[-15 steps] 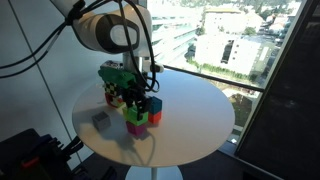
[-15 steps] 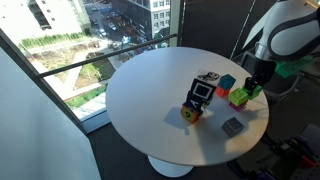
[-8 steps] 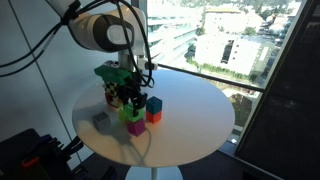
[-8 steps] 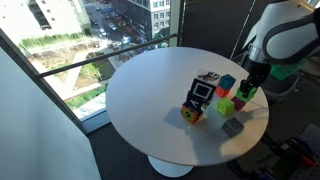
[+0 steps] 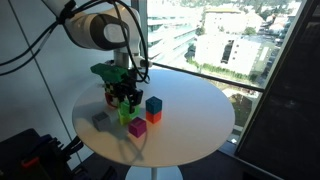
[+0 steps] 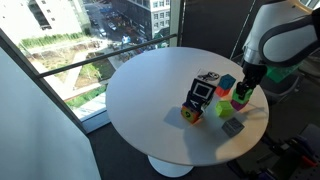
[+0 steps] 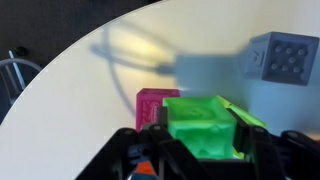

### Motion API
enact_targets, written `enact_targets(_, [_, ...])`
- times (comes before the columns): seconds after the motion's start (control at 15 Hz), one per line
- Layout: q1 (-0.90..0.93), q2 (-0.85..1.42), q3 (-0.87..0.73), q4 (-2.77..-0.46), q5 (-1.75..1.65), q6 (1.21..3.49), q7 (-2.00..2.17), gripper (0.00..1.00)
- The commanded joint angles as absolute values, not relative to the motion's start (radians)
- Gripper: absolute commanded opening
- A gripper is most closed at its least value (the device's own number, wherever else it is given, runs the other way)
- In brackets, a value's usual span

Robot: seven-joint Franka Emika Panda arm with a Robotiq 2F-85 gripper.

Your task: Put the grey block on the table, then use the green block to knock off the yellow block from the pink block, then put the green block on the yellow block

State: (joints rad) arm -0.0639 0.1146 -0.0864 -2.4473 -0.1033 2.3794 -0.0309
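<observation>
In the wrist view the black pincer [image 7: 200, 142] is clamped on the bright lime-green cube [image 7: 203, 126] at lower centre. The small magenta-pink cube [image 7: 152, 104] sits just behind it on the round pale beige table [image 7: 70, 90], and the dull dark-grey cube [image 7: 283, 58] lies upper right. The small yellow cube I can pick out. The sweep should probably run level, above the pink cube's top, so that cube is not dragged along. One of each shows, plus one teal cube [image 5: 153, 104], one orange-red cube [image 5: 153, 117] and a stack of three patterned cubes [image 6: 201, 94].

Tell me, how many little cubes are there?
9: green block in the fingers, pink block beside it, grey block nearby, teal block and orange-red block together, yellowish block by the stack of three patterned blocks. More may be hidden.
</observation>
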Motion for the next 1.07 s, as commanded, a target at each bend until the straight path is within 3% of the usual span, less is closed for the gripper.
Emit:
enact_targets(0.0, [-0.053, 0.057, -0.074, -2.479, -0.119, 2.344, -0.011, 0.32])
enact_targets(1.0, [-0.008, -0.018, -0.019, -2.584, -0.114, 2.386, 0.066, 0.32])
